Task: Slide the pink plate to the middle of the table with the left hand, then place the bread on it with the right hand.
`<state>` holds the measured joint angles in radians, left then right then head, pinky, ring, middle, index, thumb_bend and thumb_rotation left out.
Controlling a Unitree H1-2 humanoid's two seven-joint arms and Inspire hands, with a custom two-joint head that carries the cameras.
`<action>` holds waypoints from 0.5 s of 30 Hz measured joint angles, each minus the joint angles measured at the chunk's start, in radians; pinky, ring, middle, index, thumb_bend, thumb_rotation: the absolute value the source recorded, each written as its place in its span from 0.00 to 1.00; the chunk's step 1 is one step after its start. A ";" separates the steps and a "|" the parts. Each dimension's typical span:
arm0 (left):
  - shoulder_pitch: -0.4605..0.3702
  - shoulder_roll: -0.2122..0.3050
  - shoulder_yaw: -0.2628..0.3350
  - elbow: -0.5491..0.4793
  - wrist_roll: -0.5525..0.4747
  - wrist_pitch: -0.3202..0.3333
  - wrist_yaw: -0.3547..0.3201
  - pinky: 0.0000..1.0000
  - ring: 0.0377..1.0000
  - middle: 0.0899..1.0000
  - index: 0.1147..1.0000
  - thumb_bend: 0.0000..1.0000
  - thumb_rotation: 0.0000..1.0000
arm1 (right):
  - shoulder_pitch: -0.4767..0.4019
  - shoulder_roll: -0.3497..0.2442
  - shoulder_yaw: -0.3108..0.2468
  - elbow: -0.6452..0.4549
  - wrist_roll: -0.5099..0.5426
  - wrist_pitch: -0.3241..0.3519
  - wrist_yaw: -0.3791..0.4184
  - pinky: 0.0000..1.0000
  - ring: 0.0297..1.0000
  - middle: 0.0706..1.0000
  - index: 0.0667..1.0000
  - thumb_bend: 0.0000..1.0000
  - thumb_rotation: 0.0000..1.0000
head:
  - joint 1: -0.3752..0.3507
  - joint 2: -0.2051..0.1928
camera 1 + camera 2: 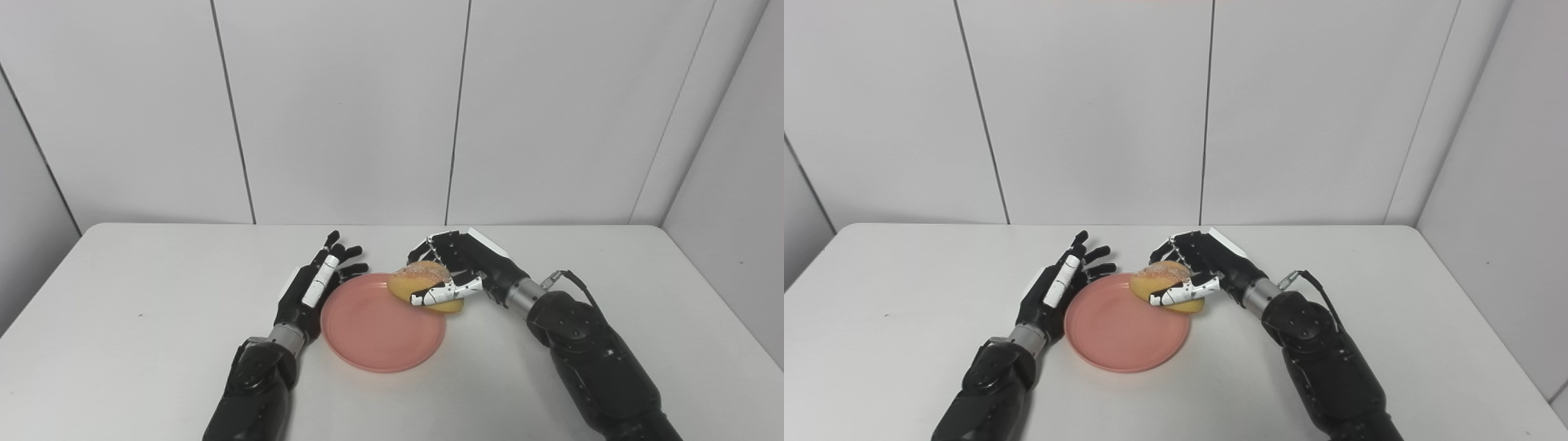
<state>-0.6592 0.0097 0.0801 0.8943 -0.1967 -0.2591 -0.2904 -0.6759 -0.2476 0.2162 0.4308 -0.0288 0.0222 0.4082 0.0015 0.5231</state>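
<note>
Over the far right rim of the plate, bread pinched in the right hand, thumb across the front, fingers curled behind. Best carried a touch further in toward the plate's middle, lowered until resting, then released by spreading wide and lifting straight up. Round bun, golden sides, sugary pale top, looks soft, so light squeeze only. Plate pink, shallow, flat on the table, about mid-table. Left hand empty, fingers spread, just beside the plate's left rim.
</note>
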 measured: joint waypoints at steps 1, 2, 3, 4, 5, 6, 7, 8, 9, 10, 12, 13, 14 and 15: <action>-0.002 -0.001 0.000 0.003 0.000 -0.002 0.000 0.77 0.73 0.83 0.99 0.83 0.73 | -0.006 0.005 0.000 0.013 0.007 -0.001 0.012 0.40 0.42 0.44 0.45 0.53 0.00 | 0.012 0.002; -0.004 -0.003 0.000 0.007 0.000 -0.004 0.000 0.77 0.73 0.83 1.00 0.83 0.73 | -0.011 0.009 0.000 0.022 0.010 -0.003 0.022 0.40 0.42 0.44 0.44 0.53 0.00 | 0.012 0.002; -0.007 -0.005 0.001 0.014 0.000 -0.008 0.001 0.77 0.73 0.83 1.00 0.83 0.72 | -0.015 0.013 0.001 0.031 0.010 -0.008 0.031 0.41 0.42 0.44 0.44 0.53 0.00 | 0.026 0.003; -0.010 -0.006 0.001 0.021 0.000 -0.012 0.002 0.77 0.73 0.83 1.00 0.83 0.72 | -0.020 0.017 0.003 0.044 0.010 -0.020 0.040 0.41 0.42 0.44 0.44 0.53 0.00 | 0.026 0.003; -0.013 -0.008 0.001 0.026 0.000 -0.015 0.002 0.77 0.73 0.84 1.00 0.83 0.73 | -0.024 0.020 0.005 0.052 0.010 -0.024 0.049 0.41 0.42 0.44 0.44 0.53 0.00 | 0.038 0.003; -0.014 -0.009 0.001 0.028 0.000 -0.016 0.003 0.77 0.73 0.84 1.00 0.83 0.73 | -0.027 0.023 0.006 0.056 0.010 -0.031 0.062 0.40 0.42 0.44 0.44 0.53 0.00 | 0.052 0.002; -0.015 -0.010 0.000 0.031 0.001 -0.018 0.003 0.78 0.73 0.85 1.00 0.83 0.74 | -0.031 0.026 0.006 0.062 0.012 -0.038 0.073 0.40 0.42 0.44 0.44 0.53 0.00 | 0.054 0.003; -0.017 -0.010 0.000 0.036 0.001 -0.022 0.003 0.78 0.73 0.86 1.00 0.82 0.73 | -0.037 0.030 0.006 0.075 0.016 -0.042 0.085 0.40 0.41 0.44 0.45 0.53 0.00 | 0.061 0.002; -0.021 -0.011 0.000 0.046 0.001 -0.027 0.003 0.78 0.73 0.86 1.00 0.82 0.73 | -0.046 0.033 0.006 0.088 0.022 -0.043 0.099 0.40 0.42 0.44 0.45 0.53 0.00 | 0.061 0.002; -0.024 -0.012 0.001 0.055 0.001 -0.031 0.003 0.78 0.72 0.86 1.00 0.83 0.72 | -0.051 0.036 0.005 0.095 0.027 -0.044 0.108 0.40 0.42 0.44 0.45 0.53 0.00 | 0.070 0.000; -0.030 -0.014 0.003 0.065 0.000 -0.035 0.003 0.77 0.72 0.86 1.00 0.83 0.72 | -0.059 0.043 0.005 0.106 0.029 -0.058 0.116 0.40 0.41 0.43 0.45 0.53 0.00 | 0.077 0.000; -0.032 -0.015 0.002 0.068 0.001 -0.037 0.003 0.77 0.73 0.86 1.00 0.82 0.74 | -0.062 0.047 0.005 0.111 0.029 -0.066 0.120 0.39 0.41 0.43 0.45 0.53 0.00 | 0.078 0.000; -0.033 -0.015 0.001 0.070 0.001 -0.038 0.003 0.77 0.73 0.86 1.00 0.81 0.74 | -0.066 0.050 0.006 0.117 0.029 -0.082 0.123 0.39 0.41 0.43 0.45 0.53 0.00 | 0.086 0.000; -0.033 -0.016 0.000 0.071 0.003 -0.039 0.004 0.77 0.74 0.87 1.00 0.81 0.74 | -0.069 0.053 0.006 0.122 0.028 -0.088 0.125 0.39 0.41 0.43 0.45 0.53 0.00 | 0.093 0.000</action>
<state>-0.6923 -0.0059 0.0806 0.9652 -0.1937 -0.2985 -0.2860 -0.7453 -0.1945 0.2217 0.5523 -0.0004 -0.0663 0.5334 0.0950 0.5231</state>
